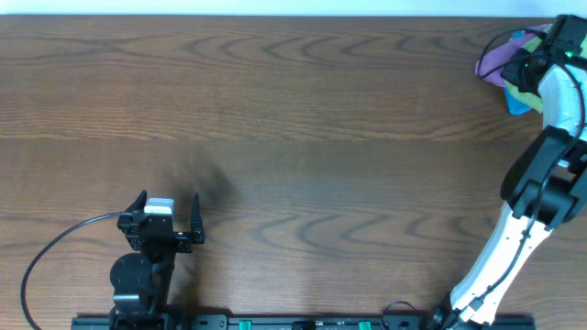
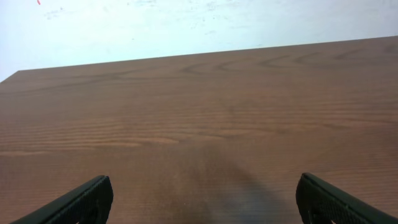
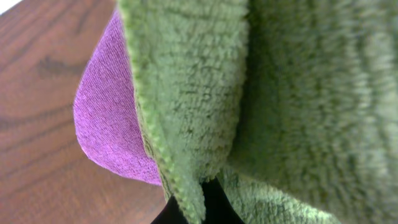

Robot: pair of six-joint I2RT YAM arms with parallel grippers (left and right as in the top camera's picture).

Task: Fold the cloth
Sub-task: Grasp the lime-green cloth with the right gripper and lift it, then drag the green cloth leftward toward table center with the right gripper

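A pile of cloths lies at the table's far right corner: a purple one, a green one and a blue one. My right gripper is down in this pile. In the right wrist view the fuzzy green cloth fills most of the frame, folded around a dark finger, with the purple cloth behind it. The jaws seem shut on the green cloth. My left gripper is open and empty at the front left, its fingers spread over bare table.
The brown wooden table runs to a white wall along its far edge. The right arm's white links stretch along the right side. A black cable loops by the left arm's base.
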